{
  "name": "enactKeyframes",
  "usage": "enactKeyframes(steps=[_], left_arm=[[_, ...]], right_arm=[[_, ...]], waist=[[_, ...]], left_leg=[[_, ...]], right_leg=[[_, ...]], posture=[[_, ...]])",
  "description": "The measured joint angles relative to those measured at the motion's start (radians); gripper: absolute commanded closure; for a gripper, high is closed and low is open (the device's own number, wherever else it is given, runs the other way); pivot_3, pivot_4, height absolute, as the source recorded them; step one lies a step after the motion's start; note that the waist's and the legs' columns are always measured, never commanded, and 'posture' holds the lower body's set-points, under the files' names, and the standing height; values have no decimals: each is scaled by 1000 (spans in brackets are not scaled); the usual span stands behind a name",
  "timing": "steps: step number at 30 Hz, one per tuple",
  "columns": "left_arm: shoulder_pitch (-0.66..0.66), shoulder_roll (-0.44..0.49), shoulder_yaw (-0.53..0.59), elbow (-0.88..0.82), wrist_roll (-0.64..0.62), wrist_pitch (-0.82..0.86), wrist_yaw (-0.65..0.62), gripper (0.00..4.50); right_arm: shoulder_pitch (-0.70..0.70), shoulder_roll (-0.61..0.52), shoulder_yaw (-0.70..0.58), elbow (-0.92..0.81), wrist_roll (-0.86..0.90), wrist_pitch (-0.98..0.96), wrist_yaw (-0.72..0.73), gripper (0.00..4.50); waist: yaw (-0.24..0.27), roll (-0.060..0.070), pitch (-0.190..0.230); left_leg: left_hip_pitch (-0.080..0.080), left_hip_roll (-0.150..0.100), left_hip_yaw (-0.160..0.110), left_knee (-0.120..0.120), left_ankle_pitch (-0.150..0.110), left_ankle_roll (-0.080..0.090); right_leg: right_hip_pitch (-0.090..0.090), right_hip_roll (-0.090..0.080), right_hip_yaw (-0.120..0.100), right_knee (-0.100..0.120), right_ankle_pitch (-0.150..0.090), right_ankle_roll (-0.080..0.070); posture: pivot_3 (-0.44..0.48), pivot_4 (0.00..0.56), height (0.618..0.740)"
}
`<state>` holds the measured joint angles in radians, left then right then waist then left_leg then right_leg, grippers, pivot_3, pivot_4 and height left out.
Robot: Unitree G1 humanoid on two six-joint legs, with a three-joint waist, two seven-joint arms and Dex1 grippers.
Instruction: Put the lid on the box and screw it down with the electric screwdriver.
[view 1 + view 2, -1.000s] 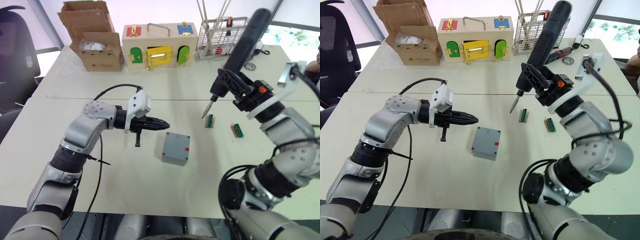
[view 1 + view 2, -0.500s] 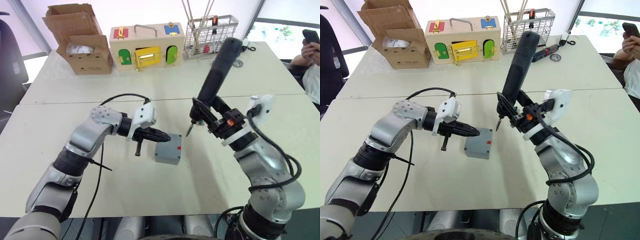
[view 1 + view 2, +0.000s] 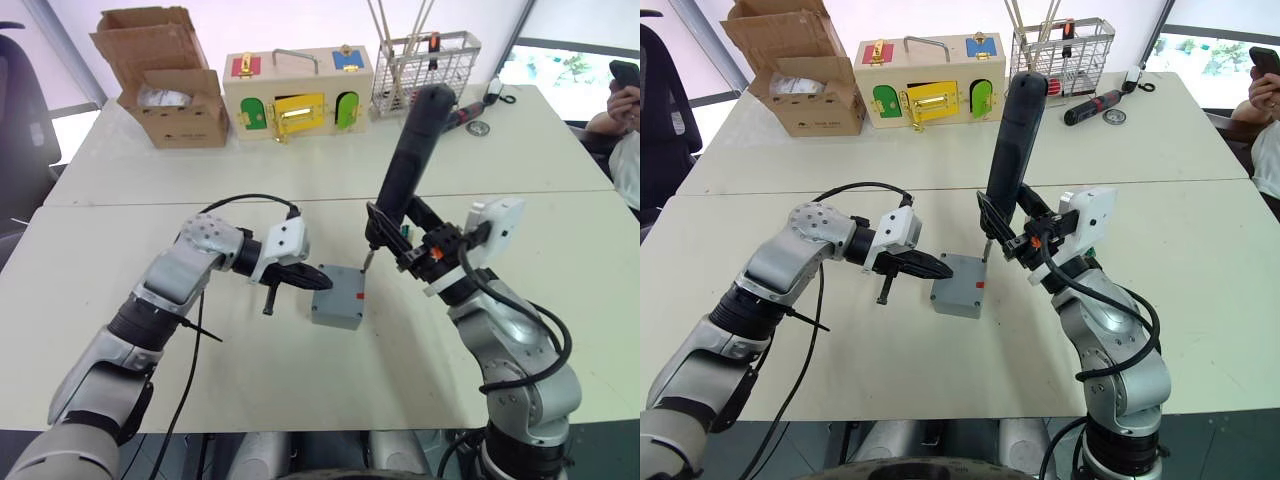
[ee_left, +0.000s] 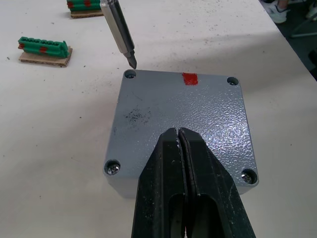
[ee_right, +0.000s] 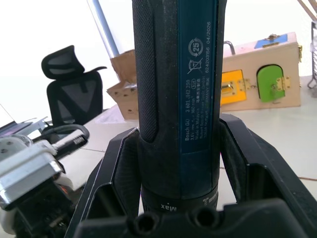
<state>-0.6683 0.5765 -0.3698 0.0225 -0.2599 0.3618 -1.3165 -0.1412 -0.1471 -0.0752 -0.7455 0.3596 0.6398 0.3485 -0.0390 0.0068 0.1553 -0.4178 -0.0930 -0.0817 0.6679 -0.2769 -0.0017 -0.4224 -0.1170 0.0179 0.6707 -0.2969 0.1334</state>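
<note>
The lid (image 4: 181, 116) is already seated on the box (image 3: 337, 298), which stands on the near table (image 3: 300, 400), roughly midway between the two arms; the red mark (image 4: 189, 79) is seen at the right edge of the lid, and screw recesses are seen at its four corners; a screw head appears to sit in the near corner recess (image 4: 113, 167), while the state of the others cannot be told. The left gripper (image 4: 179, 141) is at the lid's left side with its fingers pressed together and nothing between them, apparently steadying the box; the electric screwdriver (image 3: 1012, 150) is grasped upright in the right gripper (image 5: 181, 168), whose fingers are clamped around its thick body; its bit (image 4: 120, 34) is held just above and beside a far corner recess (image 4: 130, 74), not yet entered. The fastening step is judged to be in hand; the next move is judged to call for the bit to be brought over that recess, lowered squarely into the screw head, and pressed down while the box is kept from sliding. Two green terminal blocks (image 4: 43, 48) lie beyond the box, apart from it.
</note>
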Motion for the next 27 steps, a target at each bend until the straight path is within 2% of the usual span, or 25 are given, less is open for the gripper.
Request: enactKeyframes(steps=[15,19,27], left_arm=[[7,-14,2,2,9,0,16,4500],[8,-17,2,3,10,0,19,4500],[9,-21,2,5,10,0,19,4500]], right_arm=[[28,-37,67,42,9,-108,-10,2512],[17,-38,67,71,7,-127,-24,2512],[6,-61,36,93,17,-123,-48,2512]], waist=[[1,-1,-1],[4,-1,-1],[20,-2,-1]], left_leg=[[5,0,0,0,0,0],[10,0,-1,-1,0,0],[10,0,-1,-1,0,0]], right_leg=[[5,0,0,-1,0,0],[12,1,0,-4,0,0],[12,1,0,-5,0,0]], posture=[[0,150,740],[0,150,740],[0,150,740]])
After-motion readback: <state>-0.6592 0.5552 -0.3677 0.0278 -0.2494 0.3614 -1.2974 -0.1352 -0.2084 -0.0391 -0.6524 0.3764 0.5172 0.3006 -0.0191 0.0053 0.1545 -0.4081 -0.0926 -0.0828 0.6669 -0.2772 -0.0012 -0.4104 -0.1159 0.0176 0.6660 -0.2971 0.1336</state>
